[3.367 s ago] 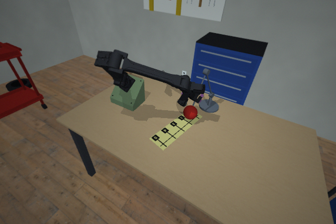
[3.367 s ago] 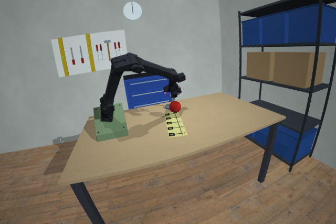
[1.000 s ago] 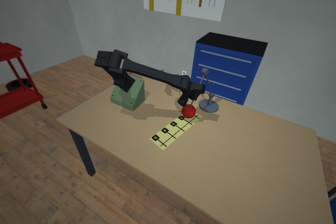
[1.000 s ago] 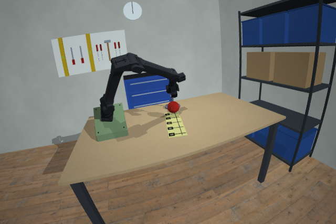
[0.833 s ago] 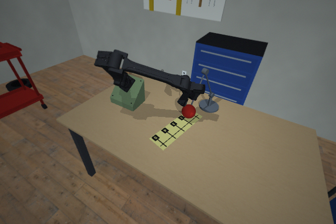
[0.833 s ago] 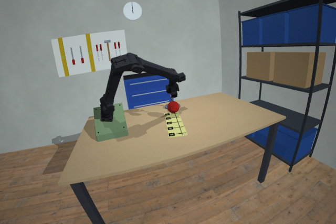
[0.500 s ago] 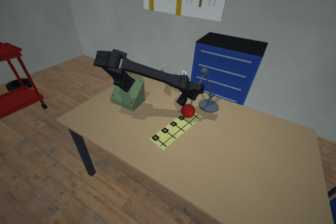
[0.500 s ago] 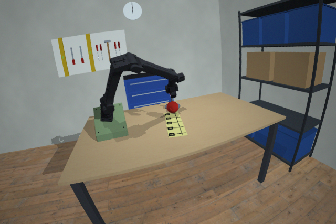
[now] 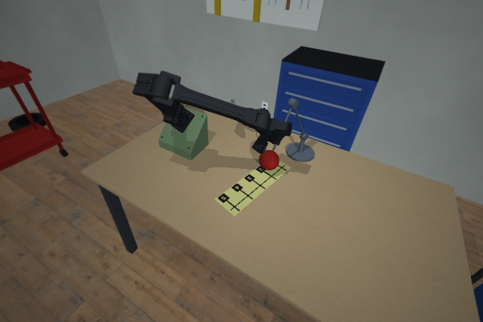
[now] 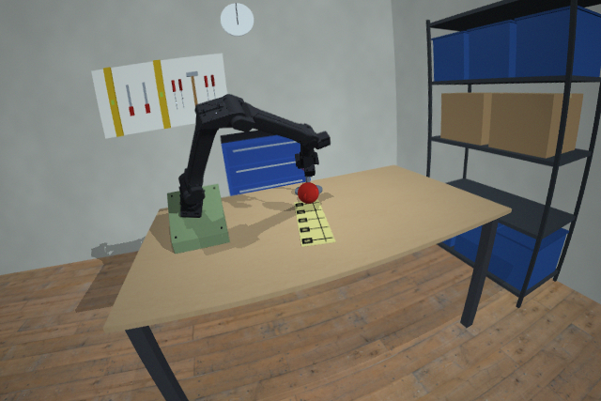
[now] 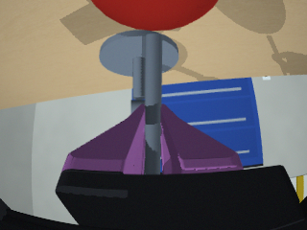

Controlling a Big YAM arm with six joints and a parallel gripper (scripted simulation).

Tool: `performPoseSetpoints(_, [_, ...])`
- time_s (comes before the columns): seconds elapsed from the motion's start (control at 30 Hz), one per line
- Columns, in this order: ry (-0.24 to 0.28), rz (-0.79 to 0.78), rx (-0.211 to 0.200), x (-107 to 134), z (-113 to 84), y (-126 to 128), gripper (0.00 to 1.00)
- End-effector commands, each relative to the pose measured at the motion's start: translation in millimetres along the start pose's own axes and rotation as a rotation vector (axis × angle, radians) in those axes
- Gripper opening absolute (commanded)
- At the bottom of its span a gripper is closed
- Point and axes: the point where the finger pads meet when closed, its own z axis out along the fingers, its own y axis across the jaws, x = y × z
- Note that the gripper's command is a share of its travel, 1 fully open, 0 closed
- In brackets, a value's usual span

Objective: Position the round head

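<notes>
A: Which way does the grey jointed workshop lamp (image 9: 295,118) with its round red head (image 9: 269,159) run?

B: From its round grey foot (image 9: 300,152) on the tan wooden surface (image 9: 351,209), one thin rod rises to an elbow, tilting toward the strip. The head hangs low on the strip side of the foot, over the near-foot end of the pale yellow paper strip (image 9: 252,188). The strip's long line runs away from the foot toward the surface's front edge.

A: And the black pincer (image 11: 152,129)?

B: It sits directly above the head. In the wrist view its purple fingers are clamped from both sides on the slim grey stem (image 11: 152,77) that stands up from the head, so it is closed and gripping that stem. The head is clear of the surface, its shadow lying below it.

A: Any containers?

B: A dark metal shelf rack (image 10: 428,96) holds blue plastic bins (image 10: 553,42) on top and brown cardboard boxes (image 10: 529,119) beneath. I cannot tell what is in them. A blue drawer cabinet (image 9: 331,88) stands shut behind the lamp.
</notes>
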Motion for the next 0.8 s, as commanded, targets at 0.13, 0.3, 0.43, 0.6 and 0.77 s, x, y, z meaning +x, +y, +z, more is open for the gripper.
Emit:
performPoseSetpoints(0.13, [-0.004,-0.011,-0.015,-24.3,-24.2,12.9,0.0])
performPoseSetpoints(0.3, [-0.003,-0.011,-0.014,-25.0,-24.1,12.9,0.0])
performPoseSetpoints(0.43, [-0.001,-0.011,-0.013,-26.0,-24.0,12.9,0.0])
performPoseSetpoints(0.6, [0.001,-0.011,-0.012,-27.1,-23.9,12.9,0.0])
performPoseSetpoints(0.77, [0.002,-0.011,-0.011,-27.9,-23.9,13.0,0.0])
